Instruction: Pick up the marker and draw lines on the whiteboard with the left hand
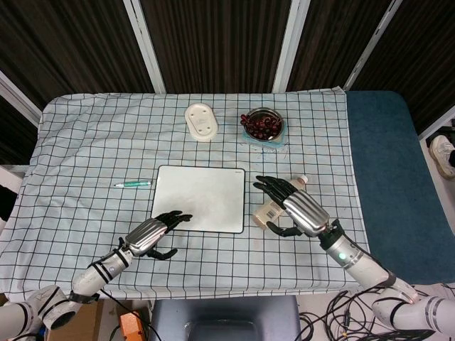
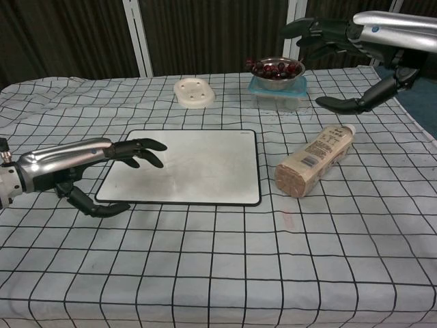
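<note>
The whiteboard [image 1: 200, 198] lies mid-frame on the checked tablecloth [image 1: 78, 135]. The left hand [image 1: 151, 235] hovers at its lower-left corner, fingers spread, holding nothing. The marker [image 1: 134, 184] lies just up-left of it, lengthwise across the frame, with bare cloth between. The right hand [image 1: 293, 207], also spread and empty, hangs above a bottle [image 2: 316, 159] further off.
</note>
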Motion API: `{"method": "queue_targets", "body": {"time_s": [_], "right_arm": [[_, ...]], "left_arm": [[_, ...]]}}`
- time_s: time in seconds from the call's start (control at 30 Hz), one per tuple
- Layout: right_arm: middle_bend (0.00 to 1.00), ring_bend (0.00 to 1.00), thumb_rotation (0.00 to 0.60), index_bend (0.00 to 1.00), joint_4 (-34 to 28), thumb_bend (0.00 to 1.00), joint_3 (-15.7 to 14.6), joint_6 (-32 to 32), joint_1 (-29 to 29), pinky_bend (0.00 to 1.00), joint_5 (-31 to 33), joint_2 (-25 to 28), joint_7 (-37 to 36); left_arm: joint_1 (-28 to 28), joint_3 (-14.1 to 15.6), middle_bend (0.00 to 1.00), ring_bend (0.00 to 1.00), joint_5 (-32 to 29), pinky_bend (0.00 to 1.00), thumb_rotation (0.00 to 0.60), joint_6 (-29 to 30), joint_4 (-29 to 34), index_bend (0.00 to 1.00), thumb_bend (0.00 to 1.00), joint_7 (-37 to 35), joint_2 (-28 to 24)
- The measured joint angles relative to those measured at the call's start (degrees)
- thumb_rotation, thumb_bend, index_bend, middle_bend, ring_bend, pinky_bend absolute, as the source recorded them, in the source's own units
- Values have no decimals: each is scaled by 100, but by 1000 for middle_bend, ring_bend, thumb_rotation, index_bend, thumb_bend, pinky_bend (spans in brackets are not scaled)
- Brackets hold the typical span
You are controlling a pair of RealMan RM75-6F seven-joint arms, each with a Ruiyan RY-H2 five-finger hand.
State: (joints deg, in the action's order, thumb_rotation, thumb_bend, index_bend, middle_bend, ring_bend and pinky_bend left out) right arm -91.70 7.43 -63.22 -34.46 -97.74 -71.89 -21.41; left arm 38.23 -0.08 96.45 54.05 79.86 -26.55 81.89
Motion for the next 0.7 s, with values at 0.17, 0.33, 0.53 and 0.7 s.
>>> {"method": "queue_targets", "body": {"time_s": [0.17,0.33,0.53,0.7], "right_arm": [[0,0,600,0,-75,323,-84,-120,27,117,42,91,113],[0,0,600,0,-41,323,-206,-476,258,117,17,205,349],[0,0,600,0,270,323,-536,-1344,1018,117,-3,326,896],[0,0,600,0,802,323,-879,-1973,1868,117,191,337,1512]], "left_arm": [[-31,34,155,48,-90,141,600,122,-95,89,363,7,-33],[-164,-88,174,49,-355,139,600,390,-403,129,444,275,-34],[-308,-579,244,56,-1085,91,600,736,-1294,203,434,1506,409],[-253,-1048,307,107,-1804,86,600,880,-2350,306,436,2891,1188]]}}
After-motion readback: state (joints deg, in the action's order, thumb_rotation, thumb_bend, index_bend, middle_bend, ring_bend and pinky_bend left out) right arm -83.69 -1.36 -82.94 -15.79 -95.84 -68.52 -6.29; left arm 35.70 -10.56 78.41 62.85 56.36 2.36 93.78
